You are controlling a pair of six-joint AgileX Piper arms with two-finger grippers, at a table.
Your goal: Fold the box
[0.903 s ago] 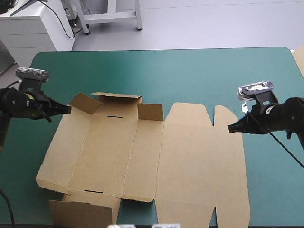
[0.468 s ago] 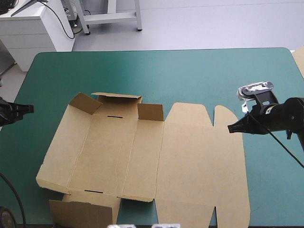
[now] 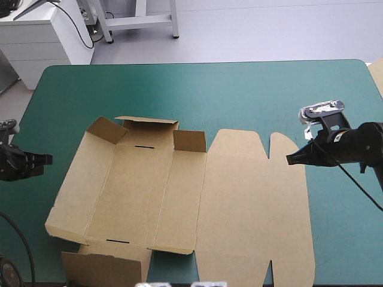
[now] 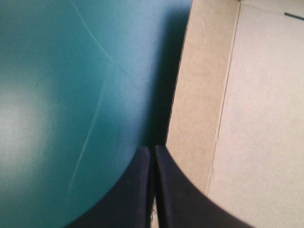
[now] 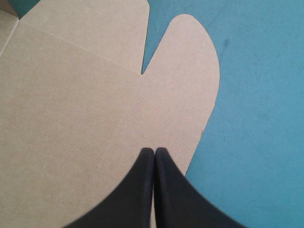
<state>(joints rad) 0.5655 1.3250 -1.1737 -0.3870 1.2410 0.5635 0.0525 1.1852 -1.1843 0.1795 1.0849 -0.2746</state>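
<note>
The brown box lies as a cut sheet on the teal-green cover. Its left half has a short far wall and two corner flaps standing up, and the lid panel lies flat on the right. My left gripper is shut and empty at the table's left edge, a short way off the box's left side panel. In the left wrist view the left gripper points along that panel's outer edge. My right gripper is shut and empty, hovering at the lid's rounded right flap, with the right gripper over the board.
A near flap of the box reaches the table's front edge. A pale board edge shows at the table's far right. Bare teal-green cover runs along the far side and to the right of the lid.
My left gripper has drawn back from the box's far left corner flap to the table's left edge, then come slightly back in and nearer the front. The right gripper has barely moved.
</note>
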